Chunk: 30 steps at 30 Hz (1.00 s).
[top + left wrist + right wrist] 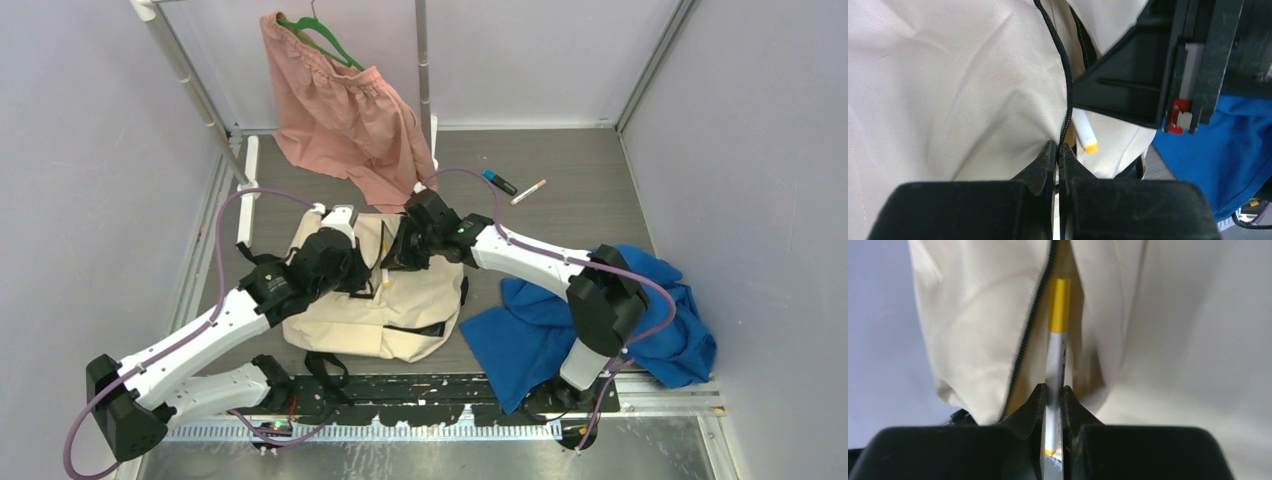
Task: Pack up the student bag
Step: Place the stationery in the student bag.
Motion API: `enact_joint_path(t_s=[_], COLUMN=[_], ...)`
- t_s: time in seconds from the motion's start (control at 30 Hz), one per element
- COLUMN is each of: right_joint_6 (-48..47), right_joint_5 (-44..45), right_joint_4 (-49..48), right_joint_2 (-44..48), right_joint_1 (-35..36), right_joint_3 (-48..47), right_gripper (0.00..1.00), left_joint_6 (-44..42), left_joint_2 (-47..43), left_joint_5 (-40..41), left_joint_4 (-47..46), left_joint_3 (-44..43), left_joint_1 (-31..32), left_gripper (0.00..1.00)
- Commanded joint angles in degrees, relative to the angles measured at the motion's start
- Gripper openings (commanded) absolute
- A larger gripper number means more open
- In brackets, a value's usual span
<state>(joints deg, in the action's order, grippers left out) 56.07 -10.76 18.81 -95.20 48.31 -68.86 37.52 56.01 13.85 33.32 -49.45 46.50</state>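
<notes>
The cream student bag (420,305) lies flat between my two arms, its black zipper (1064,60) open. My left gripper (368,272) is shut on the zipper edge of the bag's opening (1058,149) and holds the fabric up. My right gripper (398,248) is shut on a white marker with a yellow cap (1058,335). The marker's capped end points into the gap beside the zipper (1028,335). The marker's yellow tip also shows in the left wrist view (1085,134), just past the zipper. The inside of the bag is hidden.
A pink garment (340,120) on a green hanger (325,38) hangs from the rack at the back. A blue cloth (600,320) lies to the right of the bag. A blue-capped marker (499,181) and a pink-tipped pen (528,191) lie on the table behind.
</notes>
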Motion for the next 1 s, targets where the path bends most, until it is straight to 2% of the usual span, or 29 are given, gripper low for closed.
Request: enact_joint_path(t_s=[0.0, 0.23, 0.27, 0.33, 0.37, 0.5, 0.63, 0.83, 0.97], right_joint_6=[-0.40, -2.35, -2.82, -3.44, -3.54, -3.95, -5.79, -10.70, -13.51], right_joint_5=[-0.74, -0.39, 0.05, 0.84, 0.84, 0.15, 0.07, 14.23, 21.27], right_joint_4=[-1.22, -3.60, -3.31, -2.69, -2.57, -2.44, -0.53, 4.48, 5.58], right_joint_2=[-2.88, -7.73, -8.36, -8.94, -8.91, -7.18, -3.58, 7.48, 15.05], right_joint_1=[0.28, 0.55, 0.72, 0.95, 0.95, 0.95, 0.94, -0.79, -6.55], right_joint_3=[-6.90, -12.30, -12.65, -12.72, -12.45, -11.12, -10.10, -5.46, -1.07], right_gripper=[0.01, 0.03, 0.12, 0.40, 0.48, 0.61, 0.61, 0.61, 0.62], left_joint_6=[1.88, 1.83, 1.78, 1.53, 1.36, 1.18, 1.15, 0.85, 0.80], left_joint_2=[-2.14, -3.89, -4.03, -4.06, -3.93, -3.89, -3.67, -4.17, -3.83], left_joint_5=[-2.36, -2.46, -2.32, -2.16, -2.08, -1.73, -1.50, -0.41, -0.44], left_joint_4=[-6.66, -6.66, -6.54, -6.26, -6.06, -5.87, -5.76, -4.96, -5.05], left_joint_3=[0.19, 0.95, 0.87, 0.64, 0.55, 0.45, 0.09, 0.33, 0.23], left_joint_1=[-0.09, -0.09, -0.05, -0.09, -0.09, -0.09, -0.09, -0.09, -0.09], left_gripper=[0.00, 0.00, 0.00, 0.00, 0.00, 0.00, 0.00, 0.00, 0.00])
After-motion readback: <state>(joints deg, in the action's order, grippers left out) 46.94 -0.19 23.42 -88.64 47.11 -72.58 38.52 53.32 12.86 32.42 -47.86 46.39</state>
